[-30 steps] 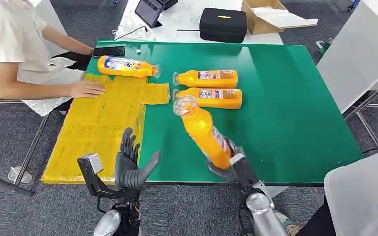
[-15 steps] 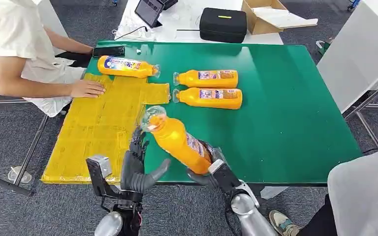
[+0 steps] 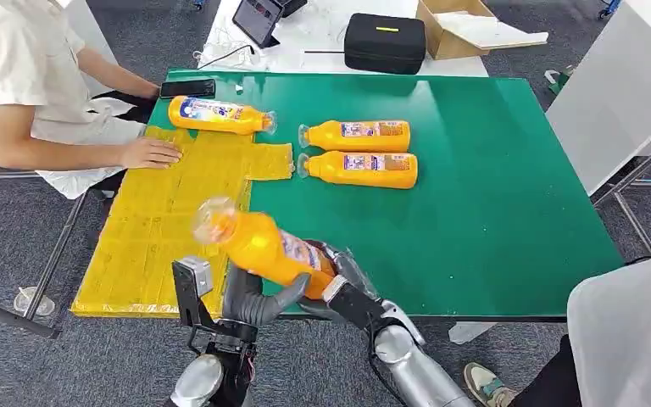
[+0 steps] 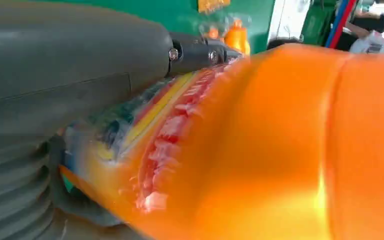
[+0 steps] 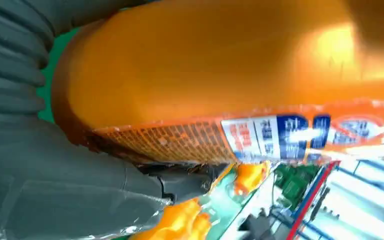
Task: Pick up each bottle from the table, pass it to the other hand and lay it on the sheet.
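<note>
Head view: my right hand grips the base of the held bottle above the bench's near edge. Its long axis runs crosswise, cap tilted up toward the yellow sheet. My left hand cups underneath, touching it; whether it truly grips, I cannot tell.
</note>
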Controlling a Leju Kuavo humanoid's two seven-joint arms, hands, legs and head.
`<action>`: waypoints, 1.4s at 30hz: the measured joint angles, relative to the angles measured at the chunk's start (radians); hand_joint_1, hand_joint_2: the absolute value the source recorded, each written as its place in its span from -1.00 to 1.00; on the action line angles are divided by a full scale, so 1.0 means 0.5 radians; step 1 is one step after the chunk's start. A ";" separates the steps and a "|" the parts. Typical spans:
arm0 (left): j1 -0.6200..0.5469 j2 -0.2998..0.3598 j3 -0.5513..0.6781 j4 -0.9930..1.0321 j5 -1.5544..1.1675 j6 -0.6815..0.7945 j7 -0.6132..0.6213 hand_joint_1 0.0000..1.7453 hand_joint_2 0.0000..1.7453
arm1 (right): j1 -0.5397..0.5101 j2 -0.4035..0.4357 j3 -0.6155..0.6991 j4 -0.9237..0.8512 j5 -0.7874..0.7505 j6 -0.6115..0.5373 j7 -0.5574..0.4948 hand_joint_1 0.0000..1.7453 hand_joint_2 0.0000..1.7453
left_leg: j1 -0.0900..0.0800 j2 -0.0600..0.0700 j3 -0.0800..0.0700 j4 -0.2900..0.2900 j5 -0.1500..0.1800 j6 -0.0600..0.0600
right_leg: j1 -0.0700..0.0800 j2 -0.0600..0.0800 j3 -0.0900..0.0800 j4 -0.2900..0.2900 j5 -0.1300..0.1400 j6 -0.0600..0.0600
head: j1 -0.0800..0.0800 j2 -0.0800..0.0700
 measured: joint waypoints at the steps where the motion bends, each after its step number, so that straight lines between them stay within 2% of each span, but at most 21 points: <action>1: -0.004 0.001 0.000 0.004 0.001 -0.021 -0.001 -1.00 1.00 | -0.004 0.000 0.009 0.006 0.004 0.000 0.004 1.00 1.00 | 0.000 0.000 0.000 0.000 0.000 0.000 | 0.000 0.000 0.000 0.000 0.000 0.000 | 0.000 0.000; 7: -0.036 -0.001 0.005 0.024 0.011 -0.080 0.001 -1.00 1.00 | -0.039 -0.002 0.060 0.040 0.027 0.025 0.018 1.00 1.00 | 0.000 0.000 0.000 0.000 0.000 0.000 | 0.000 0.000 0.000 0.000 0.000 0.000 | -0.001 0.000; 10: -0.047 -0.001 0.008 0.036 0.106 -0.224 0.038 -1.00 1.00 | -0.061 -0.011 0.085 0.066 0.048 0.068 0.038 1.00 1.00 | 0.000 0.000 0.000 0.000 0.000 0.000 | 0.000 0.000 0.000 0.000 0.000 0.000 | -0.002 0.000; 11: -0.048 -0.001 0.007 0.036 0.130 -0.289 0.043 -0.80 1.00 | -0.070 -0.018 0.095 0.078 0.048 0.095 0.038 1.00 1.00 | 0.000 0.000 0.000 0.000 0.000 0.000 | 0.000 0.000 0.000 0.000 0.000 0.000 | 0.000 0.000; 12: -0.051 0.001 0.010 0.037 0.134 -0.320 0.043 0.94 1.00 | -0.078 -0.023 0.105 0.089 0.050 0.112 0.034 1.00 1.00 | 0.000 0.000 0.000 0.000 0.000 0.000 | 0.000 0.000 0.000 0.000 0.000 0.000 | -0.001 0.001; 13: -0.057 0.002 0.016 0.043 0.146 -0.346 0.043 1.00 1.00 | -0.088 -0.031 0.115 0.098 0.051 0.126 0.026 1.00 1.00 | 0.000 0.000 0.000 0.000 0.000 0.000 | 0.000 0.000 0.000 0.000 0.000 0.000 | -0.002 0.000; 16: -0.064 0.002 0.031 0.060 0.178 -0.432 0.037 1.00 1.00 | -0.112 -0.039 0.127 0.127 0.038 0.171 -0.008 1.00 1.00 | 0.000 0.000 0.000 0.000 0.000 0.000 | 0.000 0.000 0.000 0.000 0.000 0.000 | -0.001 0.000; 18: -0.065 0.002 0.061 0.075 0.221 -0.530 0.029 1.00 1.00 | -0.125 -0.046 0.128 0.147 -0.016 0.263 -0.044 0.92 1.00 | 0.000 0.000 0.000 0.000 0.000 0.000 | 0.000 0.000 -0.001 0.000 0.000 0.000 | -0.001 0.000; 19: -0.065 0.002 0.071 0.079 0.241 -0.581 0.024 1.00 1.00 | -0.130 -0.050 0.128 0.153 -0.034 0.298 -0.059 0.66 1.00 | 0.000 0.000 0.000 0.000 0.000 0.000 | 0.000 0.000 -0.001 0.000 0.000 0.000 | -0.001 0.000; 20: -0.066 0.002 0.080 0.087 0.256 -0.624 0.014 1.00 1.00 | -0.137 -0.054 0.128 0.161 -0.052 0.331 -0.072 0.52 1.00 | 0.000 0.000 0.000 0.000 0.000 0.000 | 0.000 0.000 -0.001 0.000 0.000 0.000 | -0.001 0.000; 23: -0.079 0.002 0.089 0.103 0.252 -0.683 -0.019 1.00 1.00 | -0.157 -0.059 0.139 0.188 -0.098 0.395 -0.096 0.64 1.00 | 0.000 0.000 0.000 0.000 0.000 0.000 | 0.000 0.000 -0.001 0.000 0.000 0.000 | -0.001 0.000; 24: -0.078 0.002 0.093 0.104 0.249 -0.691 -0.024 1.00 1.00 | -0.158 -0.059 0.139 0.193 -0.108 0.401 -0.099 0.60 1.00 | 0.000 0.000 0.000 0.000 0.000 0.000 | 0.000 0.000 -0.001 0.000 0.000 0.000 | -0.002 0.000; 25: -0.078 0.002 0.097 0.104 0.246 -0.698 -0.026 1.00 1.00 | -0.158 -0.059 0.139 0.196 -0.114 0.406 -0.102 -0.36 1.00 | 0.000 0.000 0.000 0.000 0.000 0.000 | 0.000 0.000 -0.001 0.000 0.000 0.000 | -0.001 0.000; 26: -0.078 0.002 0.102 0.104 0.240 -0.702 -0.029 1.00 1.00 | -0.157 -0.059 0.140 0.199 -0.118 0.407 -0.105 -0.98 1.00 | 0.000 0.000 0.000 0.000 0.000 0.000 | 0.000 0.000 -0.001 0.000 0.000 0.000 | -0.001 0.000; 38: -0.068 -0.011 0.128 0.049 0.141 -0.535 -0.055 1.00 1.00 | -0.107 -0.027 0.137 0.204 -0.146 0.356 -0.050 -1.00 1.00 | 0.000 0.000 0.000 0.000 0.000 0.000 | 0.000 0.000 -0.001 0.000 0.000 0.000 | -0.001 0.000; 40: -0.065 -0.013 0.127 0.035 0.079 -0.421 -0.073 1.00 1.00 | -0.101 -0.021 0.136 0.201 -0.131 0.284 -0.043 -1.00 1.00 | 0.000 0.000 0.000 0.000 0.000 0.000 | 0.000 0.000 -0.001 0.000 0.000 0.000 | 0.000 0.000; 42: -0.066 -0.017 0.146 0.012 -0.052 -0.164 -0.090 1.00 1.00 | -0.066 -0.013 0.118 0.188 -0.073 0.087 -0.041 -1.00 1.00 | 0.000 0.000 0.000 0.000 0.000 0.000 | 0.000 0.000 -0.001 0.000 0.000 0.000 | -0.001 0.000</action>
